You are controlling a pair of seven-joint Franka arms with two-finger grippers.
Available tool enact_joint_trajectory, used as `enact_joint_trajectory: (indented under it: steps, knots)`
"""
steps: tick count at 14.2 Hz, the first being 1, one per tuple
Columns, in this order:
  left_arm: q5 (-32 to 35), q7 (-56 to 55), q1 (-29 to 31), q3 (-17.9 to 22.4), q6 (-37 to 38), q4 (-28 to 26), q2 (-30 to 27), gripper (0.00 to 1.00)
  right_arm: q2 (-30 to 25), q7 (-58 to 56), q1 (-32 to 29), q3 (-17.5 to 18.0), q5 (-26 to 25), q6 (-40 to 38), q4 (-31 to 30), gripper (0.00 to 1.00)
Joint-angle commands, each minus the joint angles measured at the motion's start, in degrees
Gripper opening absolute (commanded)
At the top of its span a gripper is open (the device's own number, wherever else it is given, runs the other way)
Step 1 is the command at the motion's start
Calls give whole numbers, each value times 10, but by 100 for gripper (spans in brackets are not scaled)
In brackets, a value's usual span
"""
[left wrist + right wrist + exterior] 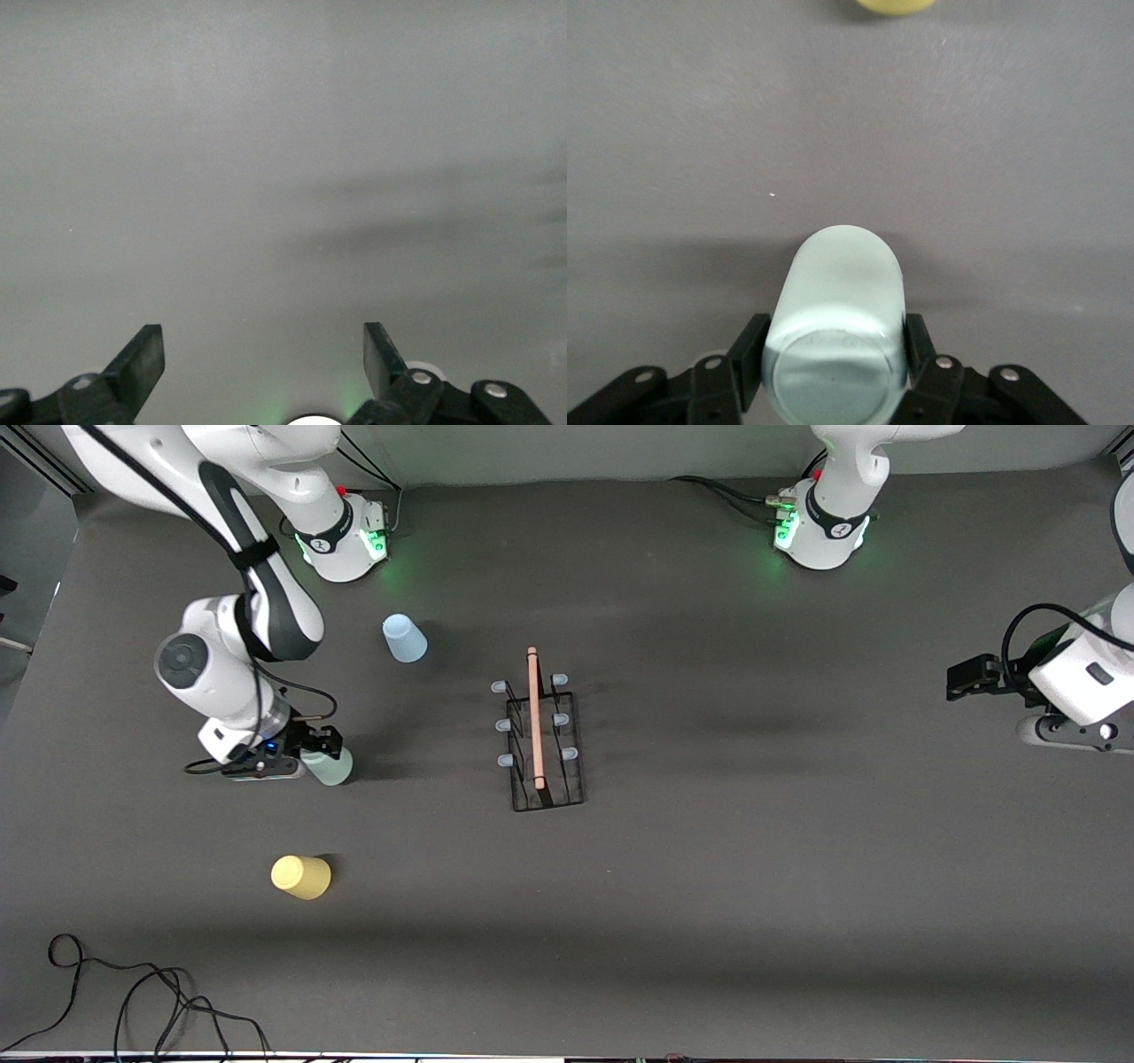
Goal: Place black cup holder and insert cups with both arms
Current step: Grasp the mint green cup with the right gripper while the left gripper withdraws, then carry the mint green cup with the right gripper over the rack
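No text, number or brand can be read anywhere. The dark bands on the two arm bases (341, 536) (828, 522) each carry a small white mark, too small to make out. The cups, the rack and the desk bear no lettering.
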State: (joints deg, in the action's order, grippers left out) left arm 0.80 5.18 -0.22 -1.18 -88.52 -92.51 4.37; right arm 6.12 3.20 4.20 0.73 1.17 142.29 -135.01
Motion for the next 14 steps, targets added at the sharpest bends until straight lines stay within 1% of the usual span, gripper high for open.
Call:
enact_joint_trajectory:
  steps: [1,2,4,6,8,10,11,12,14]
  knots:
    - [1,-3,-4,2,-2,-13,-12,100,-99,13,7,1,5,-157,62,26]
    - [1,-3,-5,1,-2,-12,-12,100,-106,20,7,1,5,-227,105,26]
    - [2,-5,-7,0,-2,-10,-12,100,-105,66,18,3,4,-337,183,26]
    - [2,-4,-6,0,-2,-10,-12,100,-105,164,62,2,4,-390,224,26]
    - [2,-3,-3,-1,1,-9,-12,100,-105,294,119,2,8,-412,240,26]
    - [3,-3,-7,-1,7,-5,-10,100,-95,463,186,2,19,-408,253,26]
    - [3,-4,-6,-1,8,-3,-10,100,-77,548,215,2,23,-406,272,26]
    - [3,-6,-1,-3,9,-2,-10,100,-55,629,237,2,39,-406,293,26]
    - [3,-4,1,-4,10,-3,-10,100,-26,744,277,2,59,-391,316,26]
